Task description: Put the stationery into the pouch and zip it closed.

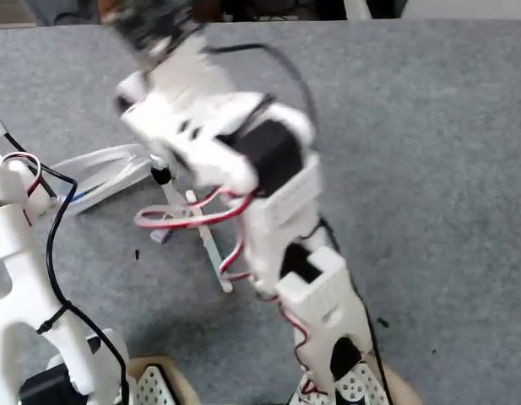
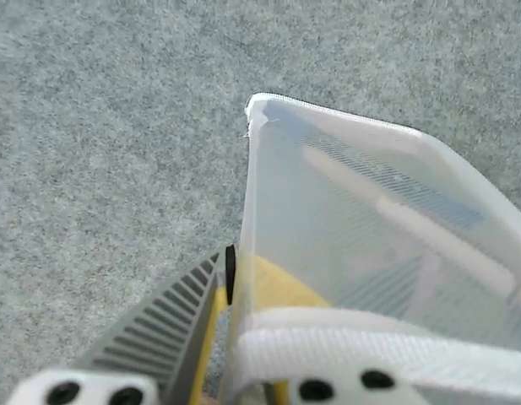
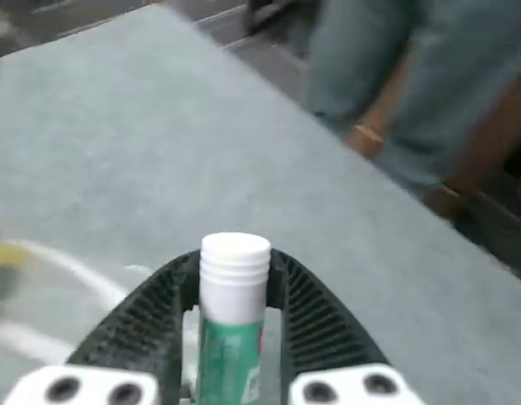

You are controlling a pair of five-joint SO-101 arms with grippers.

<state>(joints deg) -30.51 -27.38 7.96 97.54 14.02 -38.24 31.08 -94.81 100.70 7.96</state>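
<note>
We find the clear plastic pouch (image 2: 370,219) in the left gripper (image 2: 230,295), whose jaws are clenched on its near edge. We judge this grasp is meant to lift the mouth off the grey felt-covered table (image 2: 91,126) and steady it for loading. The right gripper (image 3: 235,274) is clamped around a green glue stick with a white ribbed cap (image 3: 230,337), held upright between the ribbed black fingers (image 3: 315,312) and raised above the table, presumably so that it can be carried over to the pouch.

The left wrist view lets us see through the pouch wall: a white pen-like barrel and something blue lie inside. The right wrist view alone makes the grip on the glue stick plain. The high view gives the layout instead: the pouch (image 1: 104,169) lies towards the left arm (image 1: 19,245), the right arm (image 1: 268,169) leans across the middle, and beneath it a thin pale stick (image 1: 211,249) lies loose on the table, apart from the pouch. We cannot tell there what that stick is.
</note>
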